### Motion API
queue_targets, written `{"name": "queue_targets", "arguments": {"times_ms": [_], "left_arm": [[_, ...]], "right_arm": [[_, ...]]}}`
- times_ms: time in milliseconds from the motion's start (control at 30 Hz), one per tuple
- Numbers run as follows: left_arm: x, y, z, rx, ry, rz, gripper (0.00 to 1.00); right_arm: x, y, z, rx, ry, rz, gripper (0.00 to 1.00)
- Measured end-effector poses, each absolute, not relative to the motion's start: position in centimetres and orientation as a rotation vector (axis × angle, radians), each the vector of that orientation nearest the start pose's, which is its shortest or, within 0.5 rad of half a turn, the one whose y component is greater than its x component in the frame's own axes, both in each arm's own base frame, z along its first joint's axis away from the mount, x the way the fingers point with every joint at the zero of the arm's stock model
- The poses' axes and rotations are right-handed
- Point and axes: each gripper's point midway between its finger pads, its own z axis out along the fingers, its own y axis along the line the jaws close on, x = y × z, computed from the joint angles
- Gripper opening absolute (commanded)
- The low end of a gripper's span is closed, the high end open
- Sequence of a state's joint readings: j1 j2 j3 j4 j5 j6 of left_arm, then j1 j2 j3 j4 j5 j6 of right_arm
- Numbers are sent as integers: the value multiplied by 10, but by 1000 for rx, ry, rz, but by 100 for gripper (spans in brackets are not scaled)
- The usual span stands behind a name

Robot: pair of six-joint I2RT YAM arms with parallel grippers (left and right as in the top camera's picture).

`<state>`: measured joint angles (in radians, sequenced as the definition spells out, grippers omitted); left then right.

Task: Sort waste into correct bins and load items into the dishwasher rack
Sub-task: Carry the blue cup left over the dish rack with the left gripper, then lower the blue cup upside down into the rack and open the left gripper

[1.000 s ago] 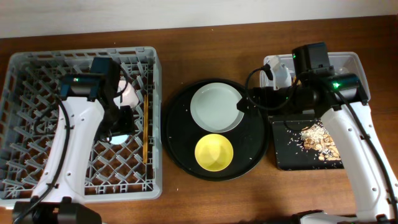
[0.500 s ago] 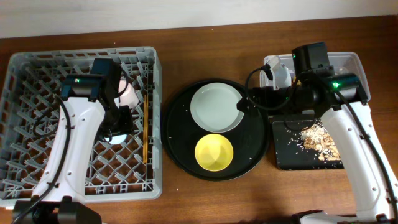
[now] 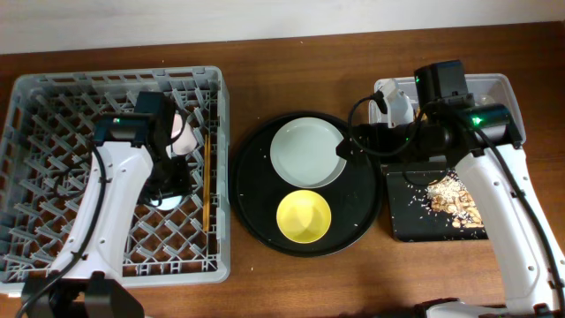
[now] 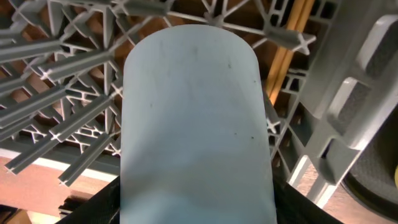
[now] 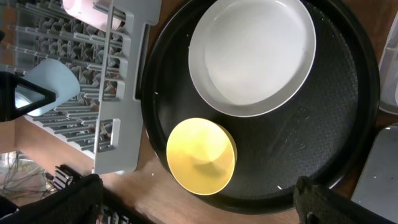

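Observation:
My left gripper (image 3: 173, 177) is shut on the light-blue cup (image 4: 193, 124) and holds it low over the lattice floor of the grey dishwasher rack (image 3: 35, 115). Its dark fingers (image 4: 102, 208) flank the cup. The pink cup (image 3: 184, 134) lies in the rack just behind, and the chopsticks (image 3: 207, 181) lie along the rack's right wall. On the round black tray (image 3: 362, 212) sit the mint-white plate (image 3: 305, 152) and the yellow bowl (image 3: 304, 217). My right gripper (image 5: 199, 199) hangs open and empty above this tray, by the plate's right edge.
At the right the black rectangular tray (image 3: 410, 225) holds beige food scraps (image 3: 452, 199). The clear tub (image 3: 499, 88) stands behind it, partly covered by my right arm. Bare wooden table shows along the front and back edges.
My left arm has shifted slightly right and toward the front inside the rack with the blue cup still held. The right arm has not moved.

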<state>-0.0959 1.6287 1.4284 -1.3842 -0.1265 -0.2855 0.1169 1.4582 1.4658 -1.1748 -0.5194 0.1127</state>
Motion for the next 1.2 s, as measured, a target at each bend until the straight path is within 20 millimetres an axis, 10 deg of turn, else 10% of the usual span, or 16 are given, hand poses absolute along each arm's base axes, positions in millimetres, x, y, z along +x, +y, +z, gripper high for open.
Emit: {"name": "queue_targets", "arguments": {"times_ms": [500,800,1200], "left_arm": [[292,9,143,-408,3081,131,38],[330,-2,191,-390,2913,-1,38],[337,-3,161,-398,3001,13,38]], "right_arm": [[310,122,232,-153,2699,776,99],[310,122,232,-153,2699,776,99],[310,122,232,-153,2699,776,99]]}}
